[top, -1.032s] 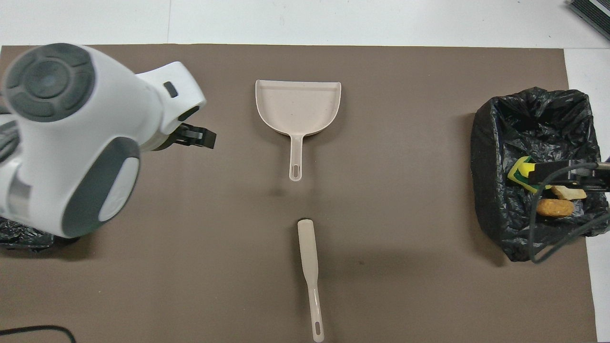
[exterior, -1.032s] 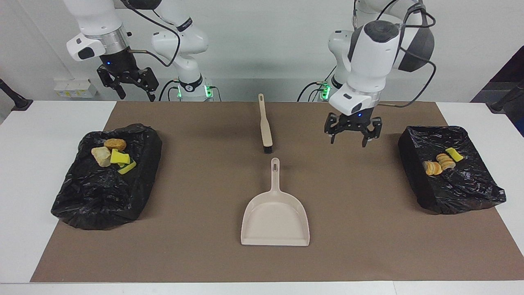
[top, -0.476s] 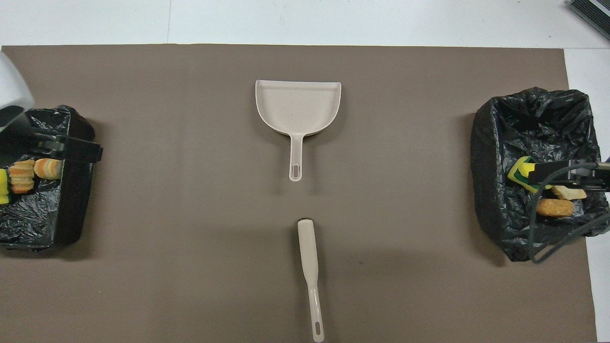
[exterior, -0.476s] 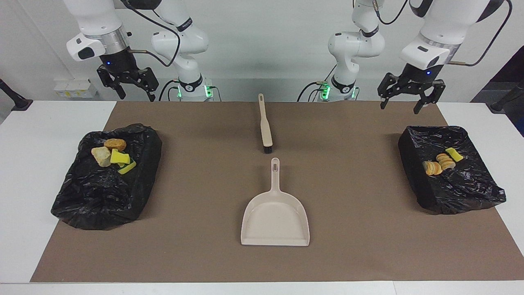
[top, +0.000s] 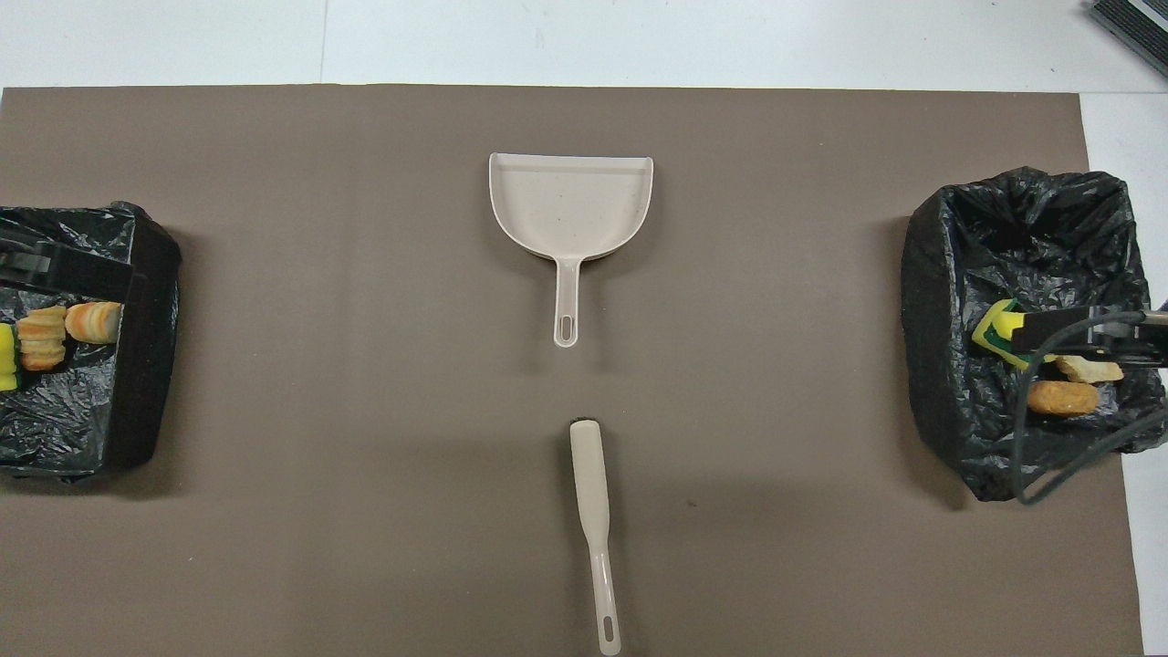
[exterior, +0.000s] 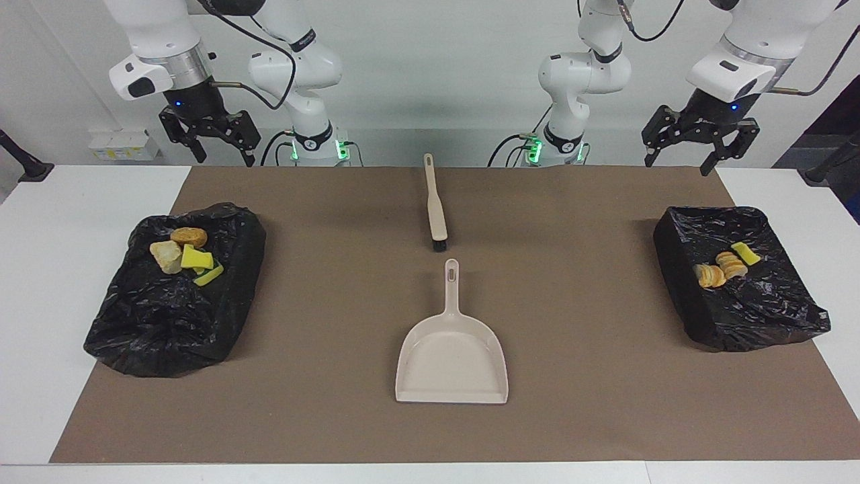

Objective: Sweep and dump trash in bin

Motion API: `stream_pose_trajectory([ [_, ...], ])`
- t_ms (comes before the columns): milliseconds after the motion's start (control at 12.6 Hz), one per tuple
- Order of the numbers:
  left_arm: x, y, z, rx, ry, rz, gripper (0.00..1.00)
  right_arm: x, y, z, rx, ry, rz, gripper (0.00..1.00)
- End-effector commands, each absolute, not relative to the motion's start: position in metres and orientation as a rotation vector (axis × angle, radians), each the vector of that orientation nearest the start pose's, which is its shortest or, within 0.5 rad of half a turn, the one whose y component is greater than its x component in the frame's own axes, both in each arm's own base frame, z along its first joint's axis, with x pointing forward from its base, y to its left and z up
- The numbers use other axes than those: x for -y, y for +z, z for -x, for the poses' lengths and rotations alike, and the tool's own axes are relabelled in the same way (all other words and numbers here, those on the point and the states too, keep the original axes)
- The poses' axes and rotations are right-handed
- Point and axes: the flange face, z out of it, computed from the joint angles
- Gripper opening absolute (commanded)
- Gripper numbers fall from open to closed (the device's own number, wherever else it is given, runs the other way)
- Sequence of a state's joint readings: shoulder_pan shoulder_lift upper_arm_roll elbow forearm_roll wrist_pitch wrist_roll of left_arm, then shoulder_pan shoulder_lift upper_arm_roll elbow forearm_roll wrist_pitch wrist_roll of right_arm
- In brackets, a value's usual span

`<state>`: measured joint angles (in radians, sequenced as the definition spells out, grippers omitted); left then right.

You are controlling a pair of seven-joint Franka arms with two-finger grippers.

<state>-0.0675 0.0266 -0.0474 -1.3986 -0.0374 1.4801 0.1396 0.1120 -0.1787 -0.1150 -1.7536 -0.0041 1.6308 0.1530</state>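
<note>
The trash lies in two bins lined with black bags. Yellow and tan scraps (exterior: 185, 255) (top: 1063, 398) sit in the bin (exterior: 245, 269) (top: 926, 347) at the right arm's end. Striped tan lumps and a yellow piece (exterior: 724, 266) (top: 55, 333) sit in the bin (exterior: 675, 282) (top: 151, 365) at the left arm's end. My right gripper (exterior: 225, 156) hangs high over its bin, open and empty. High over the other bin, my left gripper (exterior: 676, 165) is also open and empty. A beige dustpan (exterior: 451, 356) (top: 570, 205) and a brush (exterior: 435, 202) (top: 591, 493) lie mid-mat.
A brown mat (exterior: 591, 376) covers most of the white table (exterior: 60, 222). The brush lies nearer to the robots than the dustpan, its bristle end toward the dustpan's handle. A black cable (top: 1068, 465) hangs over the bin at the right arm's end.
The left arm has swung up and away from the mat beside the brush to above the bin at its own end. The right arm has stayed still.
</note>
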Motion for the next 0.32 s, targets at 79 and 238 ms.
stream_pose_trajectory([
  [79, 0.0657, 0.6916, -0.5476, -0.428, -0.097, 3.153, 1.0, 0.0099, 0.6375, -0.5027, -0.218, -0.066, 3.113, 1.0],
  [238, 0.065, 0.6928, -0.5464, -0.426, -0.102, 3.154, 1.0, 0.0107, 0.6375, -0.5027, -0.22, -0.066, 3.112, 1.0],
])
